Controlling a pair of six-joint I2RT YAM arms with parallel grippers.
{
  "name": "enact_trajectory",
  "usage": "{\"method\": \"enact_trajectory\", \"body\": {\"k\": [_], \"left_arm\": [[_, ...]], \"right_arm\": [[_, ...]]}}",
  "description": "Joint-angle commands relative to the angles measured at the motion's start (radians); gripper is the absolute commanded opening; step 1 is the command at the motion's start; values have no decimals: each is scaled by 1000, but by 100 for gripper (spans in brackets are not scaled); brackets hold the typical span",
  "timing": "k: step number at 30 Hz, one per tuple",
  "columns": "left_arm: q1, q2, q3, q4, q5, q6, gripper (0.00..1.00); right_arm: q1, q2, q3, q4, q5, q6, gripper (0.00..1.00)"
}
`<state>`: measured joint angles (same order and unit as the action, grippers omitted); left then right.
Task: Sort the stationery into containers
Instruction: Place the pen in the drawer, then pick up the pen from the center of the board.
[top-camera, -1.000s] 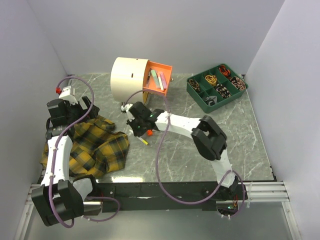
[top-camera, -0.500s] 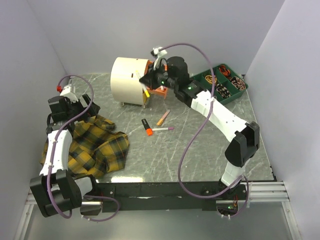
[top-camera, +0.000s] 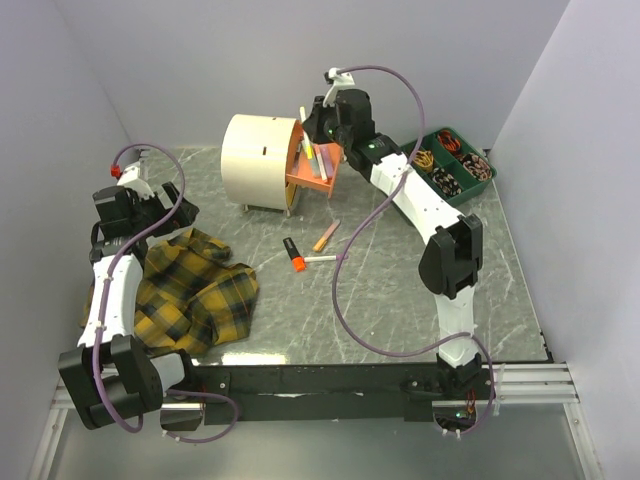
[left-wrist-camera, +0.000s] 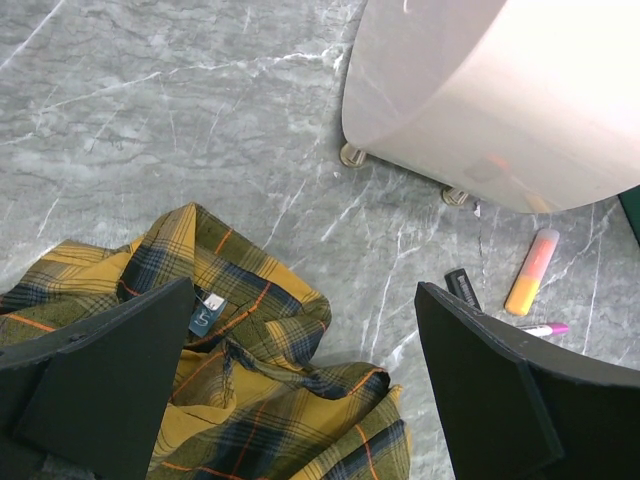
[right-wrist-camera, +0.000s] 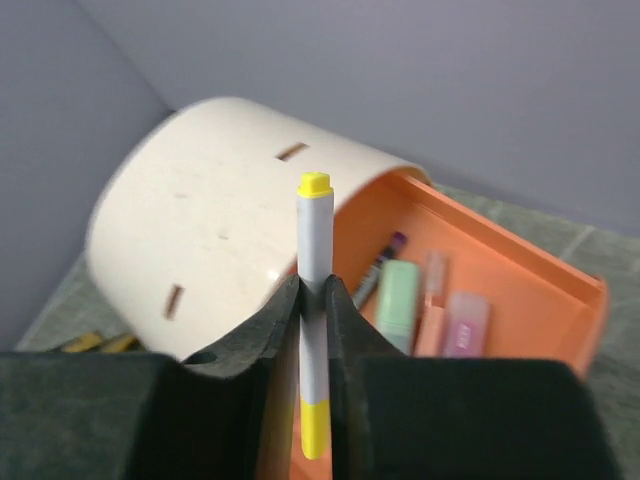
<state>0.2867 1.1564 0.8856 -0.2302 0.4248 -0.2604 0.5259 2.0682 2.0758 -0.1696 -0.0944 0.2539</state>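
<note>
The right hand (right-wrist-camera: 313, 292) is clamped on a white pen (right-wrist-camera: 314, 232) with a yellow cap, gripping it about mid-length so that both ends stick out past the fingers (right-wrist-camera: 262, 330). It holds the pen above the open orange drawer (top-camera: 318, 181), at the end nearest the cream chest (top-camera: 258, 160). Inside the drawer lie a green highlighter (right-wrist-camera: 398, 298), an orange one (right-wrist-camera: 433, 300) and a pink one (right-wrist-camera: 465, 324) side by side, with a dark thin pen (right-wrist-camera: 384, 257) near the back. On the bench (top-camera: 400, 290), in front of the chest, three items lie loose: an orange highlighter (left-wrist-camera: 532, 284), a black marker (top-camera: 293, 254) with an orange end, and a pink-capped pen (top-camera: 325, 258) just beside that marker. The left hand (left-wrist-camera: 303, 300) has its fingers (left-wrist-camera: 110, 385) well apart, holding nothing, over the far edge of the plaid cloth (top-camera: 195, 295), which lies crumpled on the left of the bench. A green tray (top-camera: 400, 200) of small bands sits right of the drawer.
</note>
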Motion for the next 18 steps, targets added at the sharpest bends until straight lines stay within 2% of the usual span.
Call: {"method": "enact_trajectory", "body": {"k": [1, 4, 9, 11, 14, 15, 18], "left_arm": [[6, -12, 30, 25, 14, 0, 100], [8, -8, 30, 31, 15, -2, 100], [11, -3, 26, 42, 19, -10, 99], [9, -3, 24, 48, 20, -13, 99], [12, -11, 21, 46, 17, -13, 99], [11, -11, 19, 45, 15, -11, 99], [11, -20, 12, 46, 14, -10, 99]], "right_arm": [[0, 0, 29, -5, 81, 13, 33], [-1, -14, 6, -1, 55, -1, 43], [-1, -57, -11, 5, -53, -31, 49], [0, -91, -29, 4, -125, -93, 51], [17, -160, -109, -37, -388, -299, 55], [41, -202, -176, -74, -422, -414, 56], [109, -284, -334, -154, -490, -612, 56]]}}
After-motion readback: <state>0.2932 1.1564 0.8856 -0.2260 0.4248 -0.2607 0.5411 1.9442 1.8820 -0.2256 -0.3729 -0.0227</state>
